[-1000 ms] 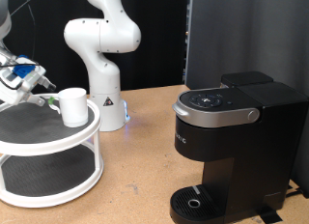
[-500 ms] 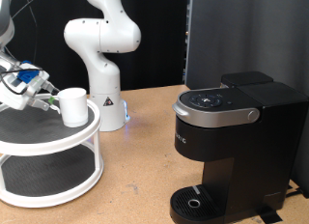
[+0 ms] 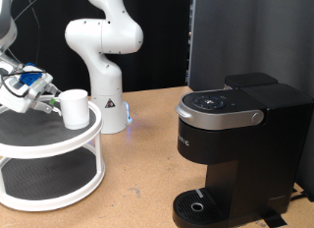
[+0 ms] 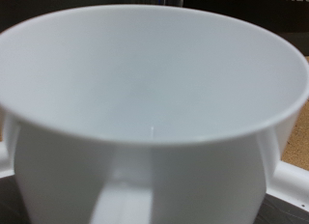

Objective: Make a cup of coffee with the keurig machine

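On the white two-tier stand (image 3: 59, 140), the pincer (image 3: 46, 100) crowds the mug (image 3: 75, 107); its jaws' spacing I cannot tell. Smooth, breakable ceramic, probably best taken by handle (image 4: 127, 197).

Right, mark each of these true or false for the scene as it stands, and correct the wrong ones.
1. The cup stands on the top tier of the white two-tier stand. True.
2. The cup sits on the keurig machine's drip base. False: the base holds no cup.
3. The gripper is beside the cup, at the exterior view's left. True.
4. The cup is full of coffee. False: the wrist view shows its inside white and empty.
5. The machine's lid is raised. False: it is down.
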Action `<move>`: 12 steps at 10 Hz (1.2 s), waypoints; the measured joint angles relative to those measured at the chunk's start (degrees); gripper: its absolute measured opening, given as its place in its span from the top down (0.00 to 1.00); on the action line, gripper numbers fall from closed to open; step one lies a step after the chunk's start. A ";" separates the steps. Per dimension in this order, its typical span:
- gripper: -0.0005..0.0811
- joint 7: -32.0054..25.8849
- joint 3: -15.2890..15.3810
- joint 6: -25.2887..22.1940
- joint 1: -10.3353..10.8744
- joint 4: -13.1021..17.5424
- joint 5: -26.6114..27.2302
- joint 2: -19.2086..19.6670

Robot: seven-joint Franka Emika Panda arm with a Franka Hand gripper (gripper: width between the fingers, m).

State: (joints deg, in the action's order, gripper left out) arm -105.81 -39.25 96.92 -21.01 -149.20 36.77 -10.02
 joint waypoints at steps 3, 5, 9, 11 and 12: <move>0.22 0.01 0.08 -0.08 0.00 -0.01 0.33 0.00; 0.45 0.02 0.10 -0.11 0.00 -0.01 0.46 0.00; 0.91 0.21 0.10 -0.25 0.00 -0.01 1.23 0.00; 0.91 0.66 0.10 -0.39 0.00 0.03 1.59 -0.02; 0.91 1.60 0.11 -0.88 0.00 0.15 1.60 -0.16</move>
State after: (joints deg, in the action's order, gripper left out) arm -104.21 -39.14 96.04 -21.01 -149.05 38.37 -10.19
